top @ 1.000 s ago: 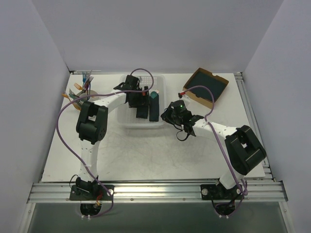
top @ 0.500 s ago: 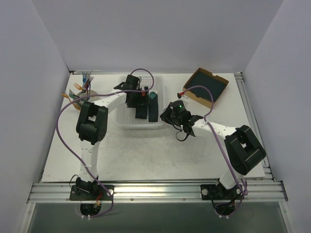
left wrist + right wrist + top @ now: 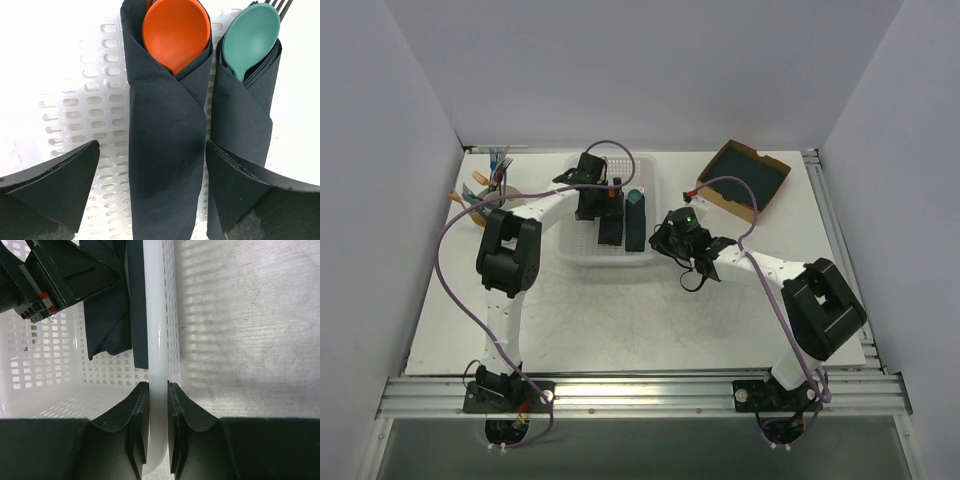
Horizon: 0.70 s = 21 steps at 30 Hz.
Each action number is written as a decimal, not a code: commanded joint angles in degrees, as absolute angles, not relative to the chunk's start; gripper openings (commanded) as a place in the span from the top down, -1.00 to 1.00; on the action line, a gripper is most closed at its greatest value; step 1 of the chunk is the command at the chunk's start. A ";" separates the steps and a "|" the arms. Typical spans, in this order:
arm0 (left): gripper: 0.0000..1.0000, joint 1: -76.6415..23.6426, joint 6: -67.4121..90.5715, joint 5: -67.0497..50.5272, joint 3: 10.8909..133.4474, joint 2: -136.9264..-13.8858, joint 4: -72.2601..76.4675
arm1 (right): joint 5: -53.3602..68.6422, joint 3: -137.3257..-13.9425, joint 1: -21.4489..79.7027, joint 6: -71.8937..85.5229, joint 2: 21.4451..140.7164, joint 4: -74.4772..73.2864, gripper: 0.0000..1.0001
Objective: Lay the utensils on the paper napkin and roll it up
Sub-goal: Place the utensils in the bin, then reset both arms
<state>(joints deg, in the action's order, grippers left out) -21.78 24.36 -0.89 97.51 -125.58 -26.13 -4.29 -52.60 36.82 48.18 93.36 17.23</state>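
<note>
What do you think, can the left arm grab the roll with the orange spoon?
Probably yes. Its fingers stand open on either side of the orange-spoon roll, with nothing between. The teal-spoon roll beside it is close, though.

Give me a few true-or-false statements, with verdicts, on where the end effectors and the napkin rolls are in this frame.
1. The left end effector is open and straddles the orange-tipped roll. True.
2. The right end effector hangs free over bare table. False: it is shut on the wall of the white basket.
3. The teal-tipped roll lies on the table outside the basket. False: it lies in the basket, beside the orange-tipped roll.
4. Each roll shows a spoon bowl at one end. True.
5. The cardboard box sits at the far left. False: it sits at the far right.
</note>
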 commanded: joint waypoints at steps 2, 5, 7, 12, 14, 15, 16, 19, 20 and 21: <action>-0.88 -21.45 23.20 0.00 98.97 -123.23 -28.48 | -7.82 -54.32 36.83 48.25 94.30 14.41 0.84; -0.88 -21.62 23.29 -1.32 98.70 -122.52 -28.21 | -7.73 -54.40 36.83 48.25 94.57 14.41 0.82; -0.87 -21.71 23.38 -1.32 98.35 -121.82 -28.04 | -7.65 -54.49 36.91 48.25 94.75 14.33 0.80; -0.88 -21.80 23.29 -0.97 98.09 -119.89 -27.95 | -7.56 -54.75 36.91 48.34 95.18 14.50 0.73; -0.87 -21.80 23.29 -1.05 97.91 -118.74 -27.51 | -7.56 -54.93 37.00 48.34 95.45 14.50 0.73; -0.88 -21.80 23.29 -1.49 97.91 -118.48 -27.34 | -7.65 -55.02 37.09 48.25 95.45 14.50 0.73; -0.88 -21.88 23.20 -1.76 98.08 -118.04 -27.16 | -7.73 -55.11 37.18 48.34 95.54 14.50 0.73; -0.87 -21.97 23.20 -2.46 98.35 -117.16 -27.42 | -7.82 -55.20 37.27 48.34 95.80 14.41 0.73; -0.88 -22.06 23.29 -2.37 98.35 -116.98 -27.51 | -7.82 -55.37 37.27 48.34 95.89 14.33 0.71; -0.88 -22.15 23.29 -2.11 98.44 -116.63 -27.60 | -7.82 -55.37 37.35 48.34 95.98 14.33 0.70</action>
